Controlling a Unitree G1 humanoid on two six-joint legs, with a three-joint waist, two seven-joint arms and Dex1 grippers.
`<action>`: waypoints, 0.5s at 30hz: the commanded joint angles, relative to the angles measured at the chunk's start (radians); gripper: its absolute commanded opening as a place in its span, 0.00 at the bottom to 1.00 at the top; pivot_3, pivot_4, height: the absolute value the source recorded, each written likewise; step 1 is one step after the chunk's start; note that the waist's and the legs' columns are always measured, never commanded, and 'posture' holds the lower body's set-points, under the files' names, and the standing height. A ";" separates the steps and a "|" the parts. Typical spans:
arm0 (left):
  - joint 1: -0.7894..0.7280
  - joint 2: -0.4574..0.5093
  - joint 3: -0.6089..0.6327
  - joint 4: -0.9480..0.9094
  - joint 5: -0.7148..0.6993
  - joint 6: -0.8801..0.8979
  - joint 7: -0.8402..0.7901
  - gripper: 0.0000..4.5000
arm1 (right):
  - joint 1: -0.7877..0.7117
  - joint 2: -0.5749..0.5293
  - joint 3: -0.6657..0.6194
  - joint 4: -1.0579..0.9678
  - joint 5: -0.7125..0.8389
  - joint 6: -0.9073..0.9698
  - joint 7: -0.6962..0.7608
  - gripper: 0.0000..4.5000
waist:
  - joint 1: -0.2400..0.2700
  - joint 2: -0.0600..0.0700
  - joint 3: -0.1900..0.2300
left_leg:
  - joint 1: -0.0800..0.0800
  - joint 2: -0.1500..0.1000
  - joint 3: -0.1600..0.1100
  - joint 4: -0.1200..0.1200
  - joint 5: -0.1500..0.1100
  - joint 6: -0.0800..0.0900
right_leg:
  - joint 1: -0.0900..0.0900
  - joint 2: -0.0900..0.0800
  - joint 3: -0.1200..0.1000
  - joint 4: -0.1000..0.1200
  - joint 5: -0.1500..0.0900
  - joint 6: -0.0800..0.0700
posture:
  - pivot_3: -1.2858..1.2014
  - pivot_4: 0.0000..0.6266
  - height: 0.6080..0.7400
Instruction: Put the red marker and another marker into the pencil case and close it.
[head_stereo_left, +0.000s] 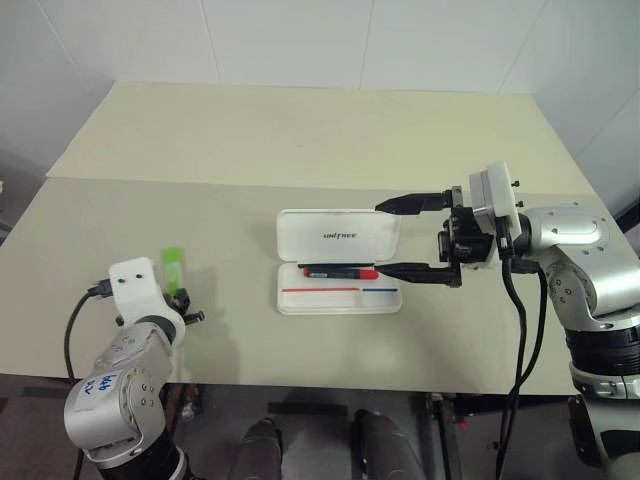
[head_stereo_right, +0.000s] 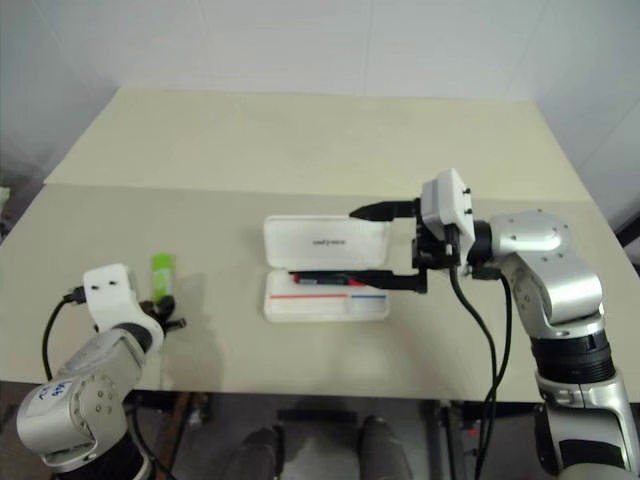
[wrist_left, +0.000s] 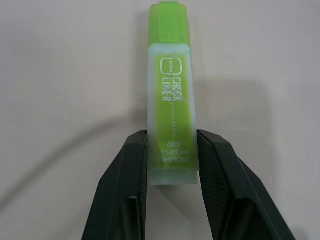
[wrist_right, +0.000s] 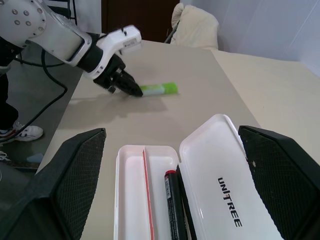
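Table (head_stereo_left: 250, 150): we're working on a big pale top w/ lots of bare room.
Pencil case (head_stereo_left: 338, 236): it's lying open in the middle, lid tipped back, tray facing us.
Right gripper (head_stereo_left: 418, 238): we're holding it beside the case's right end, jaws wide apart, gripping nothing.
Left gripper (wrist_left: 172, 170): we're squeezing the back end of the green marker; jaws are pressing both its sides.
Red marker (head_stereo_left: 340, 272): it's already lying in the tray, next to the hinge.
Green marker (wrist_left: 171, 95): it's a short way left of the case, well in from the table's edge.
Risk: we're only pinching the very end, so it may tip or slip out on the way over & miss the tray.
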 joint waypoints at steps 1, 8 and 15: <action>-0.036 0.033 -0.001 -0.014 -0.051 -0.182 -0.094 0.22 | 0.000 -0.003 -0.029 -0.020 0.007 -0.031 -0.006 1.00 | 0.002 0.000 0.000 | 0.000 0.000 0.000 0.000 0.000 0.000 | 0.000 0.000 0.000 0.000 0.000 0.000 | 0.52 0.24 1.00; 0.131 0.230 -0.177 0.020 -0.058 -0.590 -0.375 0.22 | 0.044 -0.025 -0.052 -0.024 0.000 -0.046 -0.021 1.00 | 0.001 0.000 0.000 | -0.001 0.000 0.001 -0.001 -0.003 0.000 | 0.000 0.000 0.000 -0.001 0.000 0.001 | 0.52 0.24 1.00; 0.102 0.356 -0.231 0.138 -0.218 -0.995 -0.785 0.22 | 0.107 -0.088 -0.126 -0.069 0.023 -0.028 -0.043 1.00 | 0.005 0.001 0.000 | -0.002 0.000 0.001 -0.004 -0.004 0.000 | -0.002 0.000 0.000 -0.003 -0.001 0.000 | 0.52 0.24 1.00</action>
